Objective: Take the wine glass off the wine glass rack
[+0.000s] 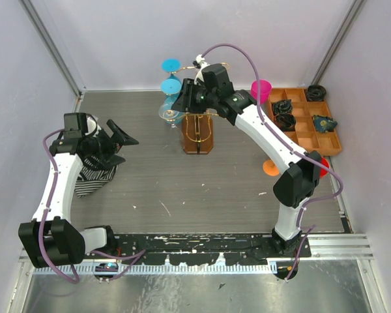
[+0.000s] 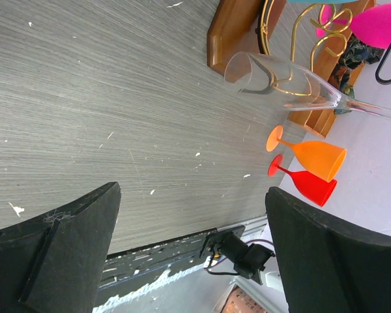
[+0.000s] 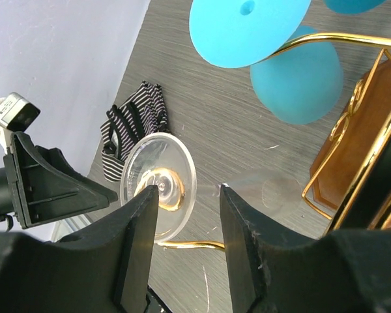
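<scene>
Wine glass (image 2: 280,78) hangs upside down off the rack (image 1: 197,140), left side: watch that wire curl!
Your left hand (image 1: 126,150) gapes wide by the striped cloth (image 1: 94,176). Bare desk (image 1: 156,176) lies between it and the rack, so draw out that way. Your right hand (image 3: 188,189) straddles the stem, half-closed, and I can't tell if it grips. Snag the scroll or nudge the blue glasses (image 3: 293,78) just beside it, and something may drop.
</scene>
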`<action>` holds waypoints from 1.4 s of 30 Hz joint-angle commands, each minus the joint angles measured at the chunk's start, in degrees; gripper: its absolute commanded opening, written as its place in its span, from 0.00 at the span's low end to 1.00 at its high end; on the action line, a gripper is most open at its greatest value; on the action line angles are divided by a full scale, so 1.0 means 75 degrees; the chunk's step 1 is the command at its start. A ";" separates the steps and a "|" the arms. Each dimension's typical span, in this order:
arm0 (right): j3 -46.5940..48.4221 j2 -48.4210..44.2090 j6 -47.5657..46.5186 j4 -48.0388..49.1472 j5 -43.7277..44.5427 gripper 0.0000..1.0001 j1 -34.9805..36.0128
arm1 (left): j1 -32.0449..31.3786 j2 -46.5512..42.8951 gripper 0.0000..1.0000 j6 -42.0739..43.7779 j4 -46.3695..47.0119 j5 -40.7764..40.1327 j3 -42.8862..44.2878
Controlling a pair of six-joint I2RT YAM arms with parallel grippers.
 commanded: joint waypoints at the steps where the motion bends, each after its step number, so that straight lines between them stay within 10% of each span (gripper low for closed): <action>1: 0.0070 0.0051 0.0124 0.0427 -0.0364 0.47 -0.0035 | -0.0022 -0.0087 1.00 0.0016 0.0035 0.0242 0.0294; 12: -0.0041 -0.0076 0.0412 0.0662 -0.0574 0.01 -0.0046 | -0.0021 -0.0062 1.00 0.0036 -0.0010 0.0272 0.0196; 42: -0.1414 -0.0702 0.1896 0.1800 -0.2604 0.01 -0.0320 | -0.0033 -0.0039 1.00 0.0073 -0.0107 0.0265 0.0101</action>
